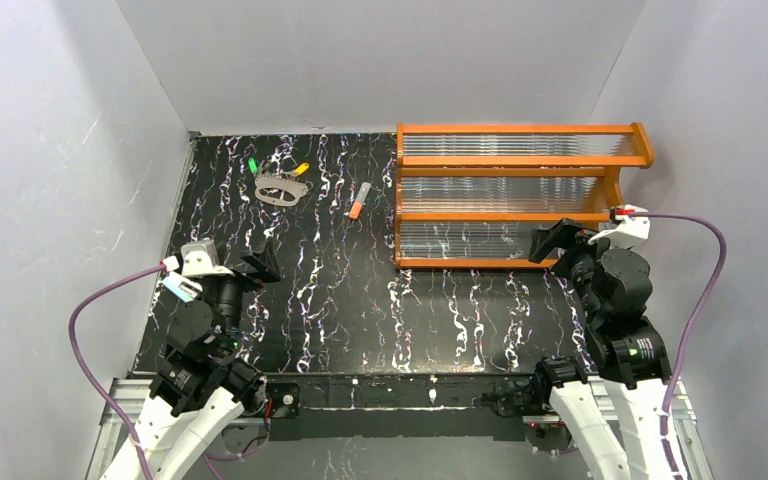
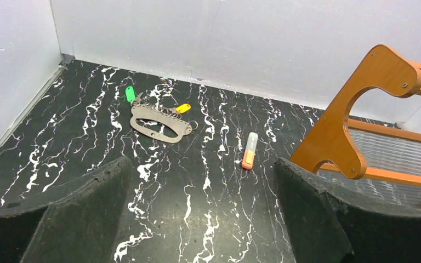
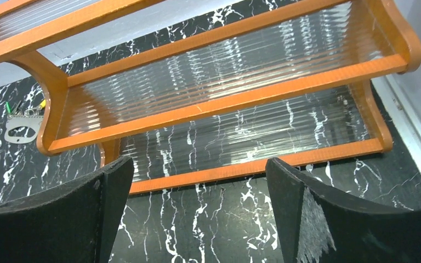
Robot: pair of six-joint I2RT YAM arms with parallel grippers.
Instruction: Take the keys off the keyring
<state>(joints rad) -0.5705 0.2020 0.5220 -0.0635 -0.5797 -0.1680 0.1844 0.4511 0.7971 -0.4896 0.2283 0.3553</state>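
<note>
The grey oval keyring [image 1: 281,189] lies flat on the black marbled table at the back left. The green-headed key [image 1: 253,165] and the yellow-orange-headed key [image 1: 301,169] sit at its far edge, on small rings. The left wrist view shows the keyring [image 2: 160,125], the green key [image 2: 130,93] and the yellow key [image 2: 183,108]. The keyring also shows small at the left of the right wrist view [image 3: 23,129]. My left gripper [image 1: 260,266] is open and empty, well short of the keyring. My right gripper [image 1: 557,240] is open and empty, in front of the orange shelf.
An orange-and-grey stick [image 1: 359,200] lies to the right of the keyring; it also shows in the left wrist view [image 2: 249,150]. An orange wooden shelf rack [image 1: 520,195] with ribbed clear shelves stands at the back right. White walls close in the table on three sides.
</note>
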